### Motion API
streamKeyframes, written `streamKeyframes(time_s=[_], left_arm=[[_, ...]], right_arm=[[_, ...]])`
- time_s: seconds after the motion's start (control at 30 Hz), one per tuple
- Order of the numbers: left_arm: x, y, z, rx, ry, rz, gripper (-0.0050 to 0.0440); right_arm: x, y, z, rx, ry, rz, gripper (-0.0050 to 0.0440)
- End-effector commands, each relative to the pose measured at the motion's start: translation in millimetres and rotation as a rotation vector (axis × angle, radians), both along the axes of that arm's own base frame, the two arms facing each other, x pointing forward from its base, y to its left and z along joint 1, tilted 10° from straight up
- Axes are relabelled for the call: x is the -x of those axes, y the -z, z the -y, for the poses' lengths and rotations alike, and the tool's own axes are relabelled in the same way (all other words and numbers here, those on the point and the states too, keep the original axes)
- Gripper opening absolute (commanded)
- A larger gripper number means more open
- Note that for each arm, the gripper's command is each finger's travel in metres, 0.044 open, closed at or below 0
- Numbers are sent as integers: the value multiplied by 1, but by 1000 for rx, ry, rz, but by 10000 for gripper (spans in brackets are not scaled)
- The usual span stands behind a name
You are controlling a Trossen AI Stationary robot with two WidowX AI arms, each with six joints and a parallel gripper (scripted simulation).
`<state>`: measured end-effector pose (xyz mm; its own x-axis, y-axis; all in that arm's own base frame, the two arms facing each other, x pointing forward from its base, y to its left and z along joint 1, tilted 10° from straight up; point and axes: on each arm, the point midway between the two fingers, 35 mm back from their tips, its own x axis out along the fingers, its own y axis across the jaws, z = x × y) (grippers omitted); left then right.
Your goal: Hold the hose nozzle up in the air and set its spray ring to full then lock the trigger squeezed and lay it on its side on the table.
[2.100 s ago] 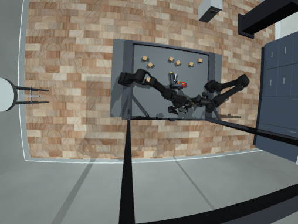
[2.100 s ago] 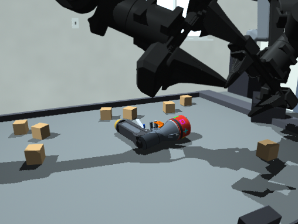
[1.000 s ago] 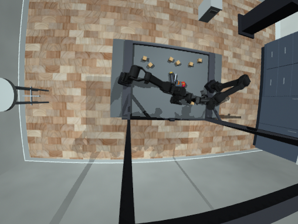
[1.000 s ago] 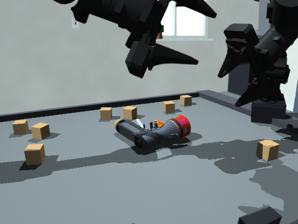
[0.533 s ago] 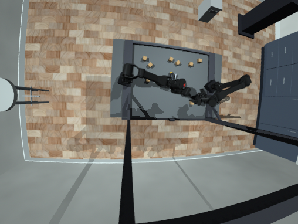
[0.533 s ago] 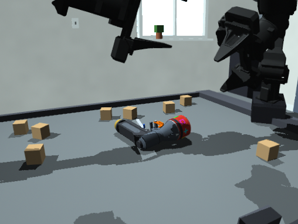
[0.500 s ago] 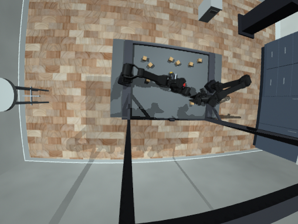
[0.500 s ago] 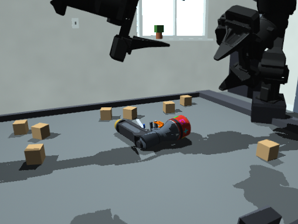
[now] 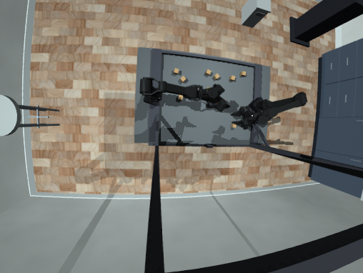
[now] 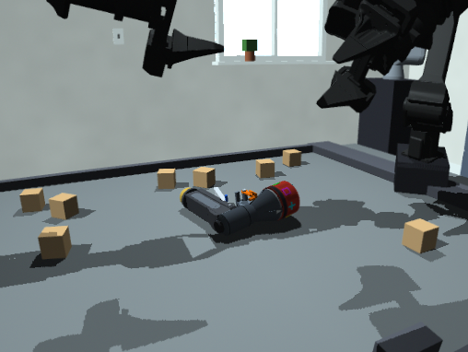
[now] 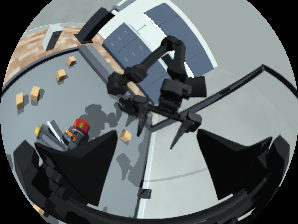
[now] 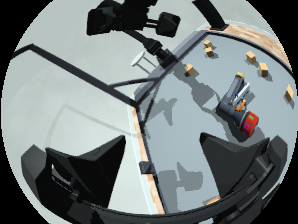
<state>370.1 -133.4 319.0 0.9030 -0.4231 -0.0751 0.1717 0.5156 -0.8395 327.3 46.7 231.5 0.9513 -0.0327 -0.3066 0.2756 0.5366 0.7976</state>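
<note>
Nozzle (image 10: 237, 218) (image 11: 76, 136) (image 12: 231, 110) on its side on table (image 9: 207, 125) (image 10: 276, 286) (image 11: 45, 90) (image 12: 170, 145), among blocks (image 9: 233, 78) (image 10: 54, 243) (image 11: 61, 75) (image 12: 251, 57). Left gripper (image 9: 226, 106) (image 10: 223, 48) (image 11: 157, 132) (image 12: 132, 24) and right gripper (image 9: 233, 118) (image 10: 327, 82) (image 11: 153, 142) (image 12: 164, 138) both released, nothing grasped, raised above table. Nozzle's red ring (image 10: 290, 199) (image 11: 81, 125) (image 12: 249, 124) untouched by either.
</note>
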Motion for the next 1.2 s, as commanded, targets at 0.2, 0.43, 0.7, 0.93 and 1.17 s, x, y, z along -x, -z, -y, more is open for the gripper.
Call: streamKeyframes(time_s=[0.2, 0.43, 0.7, 0.93, 1.17], left_arm=[[16, -12, -46, -257, -116, 172, 404], [29, -13, -79, -486, -217, 259, 404], [41, -12, -105, -690, -299, 315, 404], [58, -10, -133, -935, -397, 353, 404], [58, -10, -136, -966, -403, 355, 404]], right_arm=[[0, -36, 14, 254, -97, 127, 398], [3, -59, 26, 492, -138, 210, 398], [7, -77, 36, 709, -158, 275, 398], [15, -100, 46, 978, -157, 346, 398], [14, -100, 47, 1010, -161, 345, 398]])
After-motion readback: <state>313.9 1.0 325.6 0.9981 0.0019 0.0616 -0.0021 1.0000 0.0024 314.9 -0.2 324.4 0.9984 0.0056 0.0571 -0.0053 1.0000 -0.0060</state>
